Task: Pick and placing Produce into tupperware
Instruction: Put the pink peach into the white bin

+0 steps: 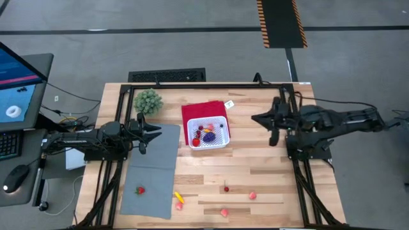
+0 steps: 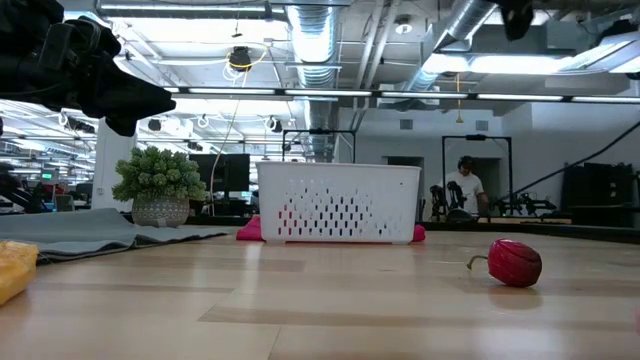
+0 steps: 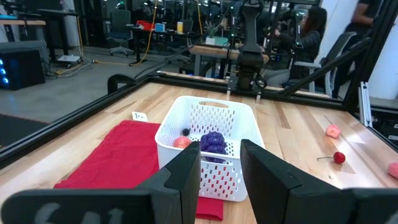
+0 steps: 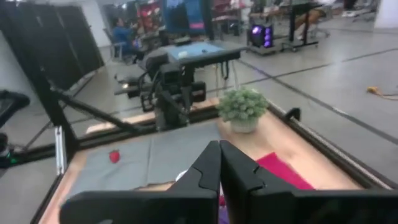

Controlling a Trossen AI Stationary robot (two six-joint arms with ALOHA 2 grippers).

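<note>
No readable writing is being shown on the small white tag (image 1: 229, 104). Nothing is being held: left gripper (image 3: 221, 163) parted, right gripper (image 4: 219, 163) closed, white basket (image 1: 209, 133) between.

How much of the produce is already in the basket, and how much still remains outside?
Done: several pieces, one purple, lie in the white basket. In hand: nothing; the left gripper is open and empty, the right gripper shut and empty. Left: six pieces on the table, among them a strawberry on the grey mat and a cherry.
</note>
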